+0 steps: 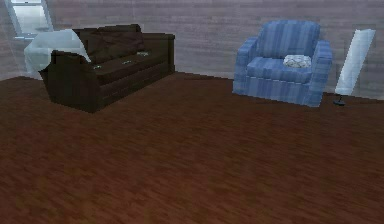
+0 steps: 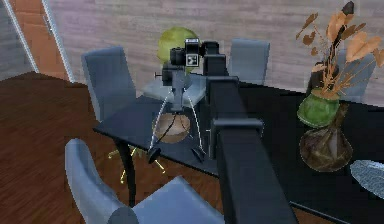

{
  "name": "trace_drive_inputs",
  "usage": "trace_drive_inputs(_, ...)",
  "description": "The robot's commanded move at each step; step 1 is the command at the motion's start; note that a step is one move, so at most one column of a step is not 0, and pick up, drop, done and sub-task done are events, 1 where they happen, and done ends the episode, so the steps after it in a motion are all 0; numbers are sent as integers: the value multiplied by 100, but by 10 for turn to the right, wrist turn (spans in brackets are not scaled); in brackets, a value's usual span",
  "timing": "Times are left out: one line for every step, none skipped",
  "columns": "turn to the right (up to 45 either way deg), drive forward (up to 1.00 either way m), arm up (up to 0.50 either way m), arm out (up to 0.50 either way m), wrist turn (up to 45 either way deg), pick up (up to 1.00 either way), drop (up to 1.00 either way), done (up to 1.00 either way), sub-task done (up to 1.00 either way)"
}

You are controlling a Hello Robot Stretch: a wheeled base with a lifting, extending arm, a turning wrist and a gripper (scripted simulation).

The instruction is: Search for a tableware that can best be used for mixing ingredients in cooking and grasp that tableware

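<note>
Forward view: we face a brown sofa and a blue armchair. On the arm side view our gripper is at what looks like a bowl on the black table. We judge the search done and the grasp unconfirmed, since we cannot tell whether the gripper holds anything.

Dark wood floor throughout, with a pale brick wall beyond. A dark table spreads behind and right of the claw. One grey chair sits just left of the claw, a second grey chair up to its right, and a third grey chair below-left. Ahead stand a brown sofa, a blue armchair and a corner window.
</note>
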Motion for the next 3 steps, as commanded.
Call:
trace_drive_inputs(0,0,0,0,450,0,0,0,0)
trace_drive_inputs(0,0,0,0,450,0,0,0,0)
trace_drive_inputs(0,0,0,0,450,0,0,0,0)
